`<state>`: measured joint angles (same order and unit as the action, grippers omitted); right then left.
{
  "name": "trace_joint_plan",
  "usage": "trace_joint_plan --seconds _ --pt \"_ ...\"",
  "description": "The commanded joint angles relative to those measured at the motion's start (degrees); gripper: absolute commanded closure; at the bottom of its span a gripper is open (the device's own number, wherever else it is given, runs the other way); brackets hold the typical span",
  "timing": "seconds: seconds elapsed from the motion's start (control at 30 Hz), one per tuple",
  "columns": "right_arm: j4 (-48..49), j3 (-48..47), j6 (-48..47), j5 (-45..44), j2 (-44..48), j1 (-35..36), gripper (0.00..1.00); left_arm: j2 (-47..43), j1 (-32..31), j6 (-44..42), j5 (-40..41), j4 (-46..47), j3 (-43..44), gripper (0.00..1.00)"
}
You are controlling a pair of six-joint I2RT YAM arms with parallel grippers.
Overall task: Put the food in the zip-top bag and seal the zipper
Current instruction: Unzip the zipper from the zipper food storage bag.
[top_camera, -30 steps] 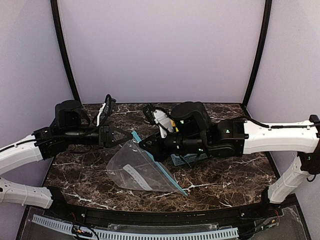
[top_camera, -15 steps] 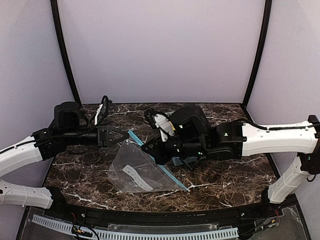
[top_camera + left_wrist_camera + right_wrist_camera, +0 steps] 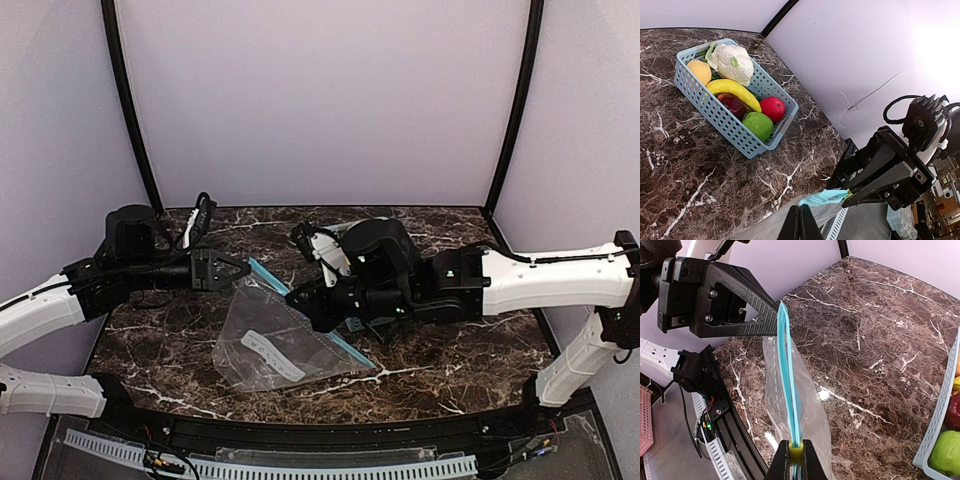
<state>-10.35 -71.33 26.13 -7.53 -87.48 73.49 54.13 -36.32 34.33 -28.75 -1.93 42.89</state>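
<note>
The top camera looks down from behind; the close wrist cameras face each other along the zipper (image 3: 789,385).

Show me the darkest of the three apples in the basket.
The dark red apple, between the banana and the wall of the basket; the red apple is brighter and the green apple is another colour.

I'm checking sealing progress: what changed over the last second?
The left gripper pulled its end of the zipper slightly left. The right gripper slid along the zipper toward the near edge, lengthening the stretch between them. The bag shifted left with them. Both grippers stayed shut on the zipper.
</note>
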Motion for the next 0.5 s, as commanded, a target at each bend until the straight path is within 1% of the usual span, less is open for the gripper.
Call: trace_joint_plan --seconds 0.0,0.47 --pt "-3.8 1.9 1.0 0.1 2.6 0.0 1.00 -1.8 3.0 0.6 5.1 -1.4 -1.3 0.99" --pt "-3.9 3.8 2.1 0.3 3.5 -0.1 1.00 -1.7 5.1 -0.1 5.0 -1.8 -0.6 0.99"
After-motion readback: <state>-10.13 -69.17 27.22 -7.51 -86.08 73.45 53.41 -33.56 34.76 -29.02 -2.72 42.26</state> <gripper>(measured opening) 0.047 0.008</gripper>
